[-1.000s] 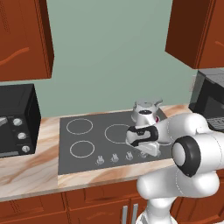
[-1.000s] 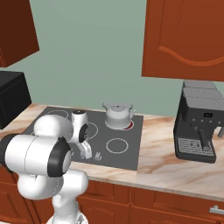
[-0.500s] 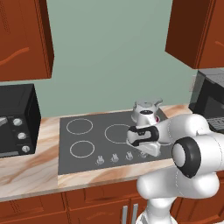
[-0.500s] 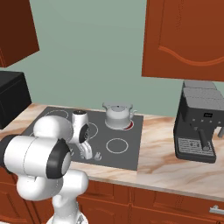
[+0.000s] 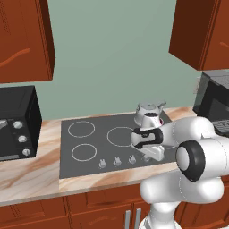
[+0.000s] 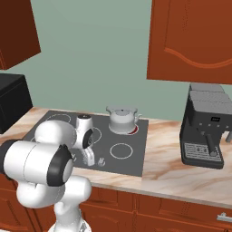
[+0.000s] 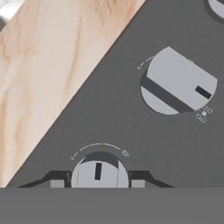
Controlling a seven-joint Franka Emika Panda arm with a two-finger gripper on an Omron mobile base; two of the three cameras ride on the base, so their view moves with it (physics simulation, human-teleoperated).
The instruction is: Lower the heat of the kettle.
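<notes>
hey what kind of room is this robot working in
A simulated home kitchen, by the look of it: a dark stovetop set in a marble-look counter, a kettle on a burner, a coffee machine, and wooden cabinets above.

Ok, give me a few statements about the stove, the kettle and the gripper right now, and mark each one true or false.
1. The kettle sits on a back burner that glows red. True.
2. The gripper has a stove knob between its fingertips. True.
3. The coffee machine stands on the cooktop. False: it stands on the marble counter, beside the cooktop.
4. The kettle's lid lies off on the counter. False: the lid is on the kettle.
5. A black microwave sits on the counter at the far end from the coffee machine. True.
</notes>
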